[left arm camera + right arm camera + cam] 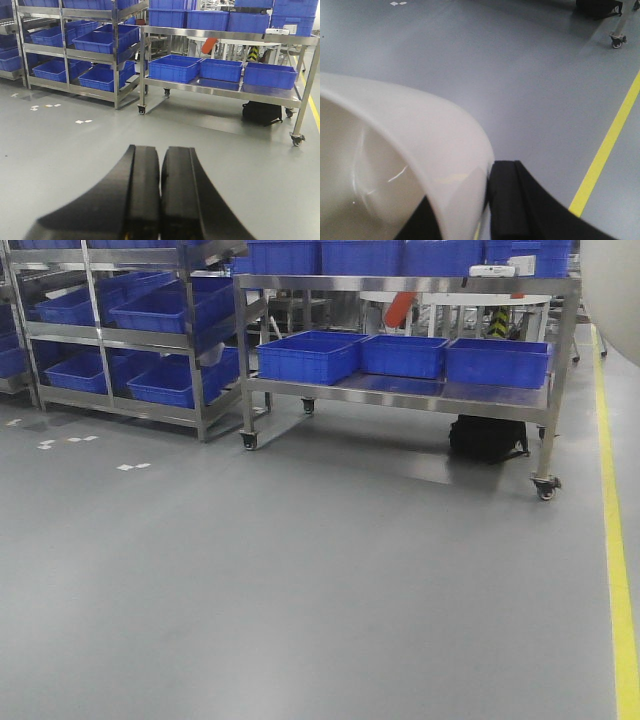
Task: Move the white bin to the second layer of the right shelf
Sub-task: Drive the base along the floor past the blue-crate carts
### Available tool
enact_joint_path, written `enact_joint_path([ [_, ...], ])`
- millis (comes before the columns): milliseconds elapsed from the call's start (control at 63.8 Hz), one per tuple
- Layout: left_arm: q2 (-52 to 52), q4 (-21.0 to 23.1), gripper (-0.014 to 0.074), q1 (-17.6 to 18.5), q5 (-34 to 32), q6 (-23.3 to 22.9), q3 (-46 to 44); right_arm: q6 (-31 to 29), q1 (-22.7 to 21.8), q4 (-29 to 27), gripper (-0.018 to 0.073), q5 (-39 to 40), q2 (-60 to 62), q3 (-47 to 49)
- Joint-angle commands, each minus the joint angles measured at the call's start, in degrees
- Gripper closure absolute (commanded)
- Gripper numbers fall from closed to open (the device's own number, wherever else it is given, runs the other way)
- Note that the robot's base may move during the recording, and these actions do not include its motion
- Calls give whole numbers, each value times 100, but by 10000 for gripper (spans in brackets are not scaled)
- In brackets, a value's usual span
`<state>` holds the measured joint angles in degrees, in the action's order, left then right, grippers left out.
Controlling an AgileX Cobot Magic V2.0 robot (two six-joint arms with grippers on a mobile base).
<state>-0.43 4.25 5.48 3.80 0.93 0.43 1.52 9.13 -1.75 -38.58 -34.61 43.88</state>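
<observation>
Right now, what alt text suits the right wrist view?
The right hand clamps the rim of the white bin, one black finger on each side of its wall, above grey floor. A yellow floor line runs at right; a cart caster shows top right.

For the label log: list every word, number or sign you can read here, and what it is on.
No readable text in any view.
Blue crates: no print visible.
White bin: plain plastic.
White device on the cart top: too small and blurred to tell.
Floor markers: blank white patches.
Black-and-yellow striped object behind the cart: stripes only.
</observation>
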Motion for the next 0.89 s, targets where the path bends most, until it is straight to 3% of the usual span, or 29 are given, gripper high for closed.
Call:
enact_joint_path([
  [0, -10, 6, 512, 32, -493, -42, 211, 14, -43, 2, 503, 526, -6, 171],
  [878, -10, 6, 512, 32, -493, -42, 211, 14, -43, 2, 503, 526, -6, 171],
])
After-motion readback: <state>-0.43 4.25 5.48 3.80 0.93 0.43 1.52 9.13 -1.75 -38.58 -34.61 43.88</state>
